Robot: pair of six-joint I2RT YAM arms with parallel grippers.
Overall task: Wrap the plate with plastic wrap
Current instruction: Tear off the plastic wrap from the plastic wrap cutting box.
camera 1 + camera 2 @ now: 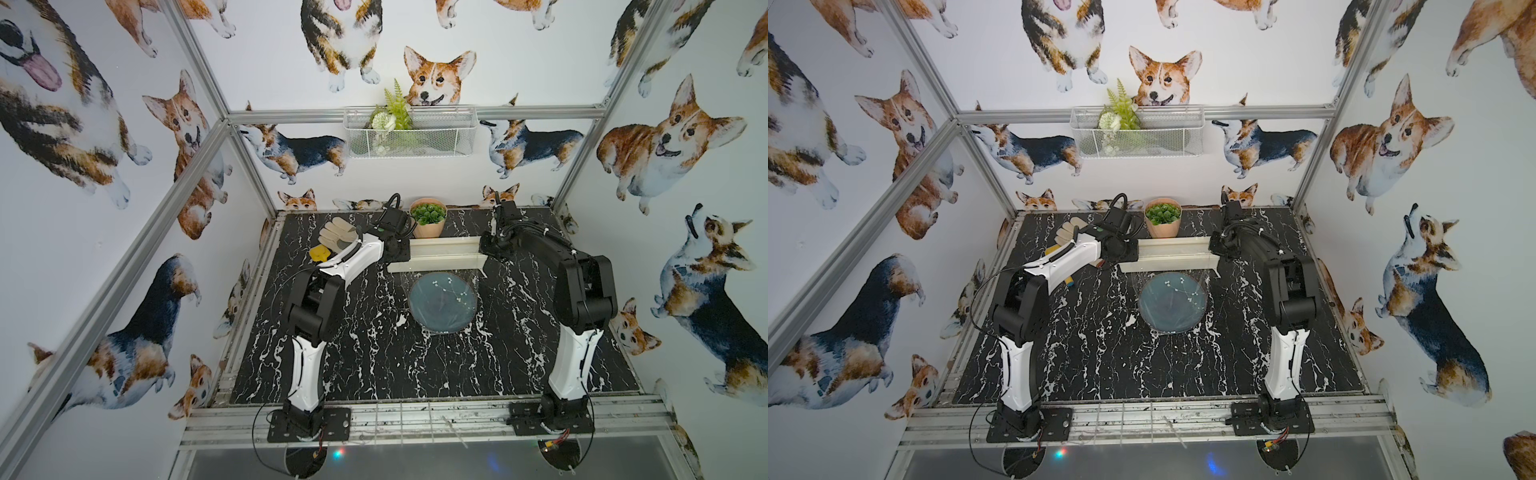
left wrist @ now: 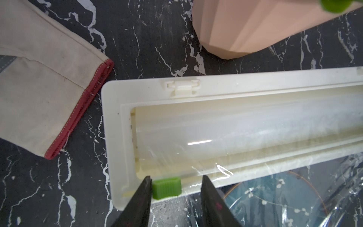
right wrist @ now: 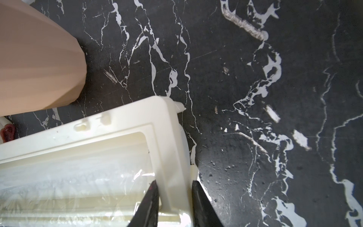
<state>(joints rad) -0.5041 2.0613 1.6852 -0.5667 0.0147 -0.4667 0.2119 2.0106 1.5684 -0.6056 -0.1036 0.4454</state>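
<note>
The cut turns on one line: the dispenser box (image 1: 440, 251) lies with its long axis across the black marble table (image 1: 374, 353), one end at each arm, and the green slider (image 2: 166, 187) sits at the left arm's end of the front rim, the rim that faces the plate (image 1: 442, 303).

The left gripper (image 2: 176, 177) is the nearer one by far. Its jaws stand moderately apart, straddling the slider without clamping it: the finger on the box-end side touches the slider's end, and the other stands clear of it. From there the slider's free travel runs along the rim toward the right arm, so a sweep that way looks like the next move.

The right gripper (image 3: 174, 181) is closed on the box's end wall, one finger inside and one outside (a brace, by the look of it).

The plastic wrap (image 2: 224, 170) is thin, clear and glossy. It comes off the smooth roll inside the cream-white box, crosses the front rim with small crinkles, and drapes over the plate. The plate is a round, blue-grey glazed dish with white blossom sprigs and a brownish rim, lying flat just in front of the box's middle.

A beige canvas work glove (image 2: 49, 88) with a red-stitched cuff lies near the box's left end. A faceted pink plant pot (image 2: 255, 29) stands just behind the box.

The film is flimsy and clingy, so it could bunch rather than cut cleanly if the box shifts.
</note>
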